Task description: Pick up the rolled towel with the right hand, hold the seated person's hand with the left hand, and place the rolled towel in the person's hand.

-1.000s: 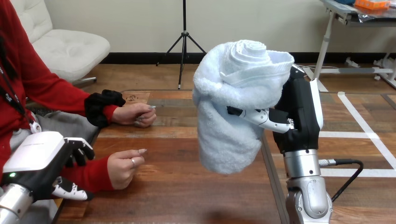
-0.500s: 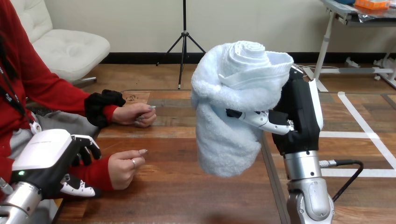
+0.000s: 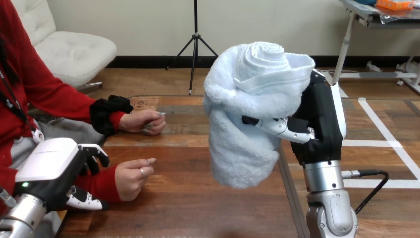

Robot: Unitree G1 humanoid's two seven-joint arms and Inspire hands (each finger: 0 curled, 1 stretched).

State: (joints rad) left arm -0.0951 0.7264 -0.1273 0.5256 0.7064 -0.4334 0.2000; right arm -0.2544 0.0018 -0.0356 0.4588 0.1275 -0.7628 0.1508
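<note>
Left robot hand edged toward person's wrist, rolled towel still aloft

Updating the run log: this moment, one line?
right hand: shut on rolled towel, raised | left hand: at person's wrist | handover: not yet

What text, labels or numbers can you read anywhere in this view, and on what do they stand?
No text can be read here.
Dark mark on the table, beside the person's farther hand: too small to read.
Rolled towel, held in the right hand: no label seen.
White shell of the left hand: no print seen.
</note>
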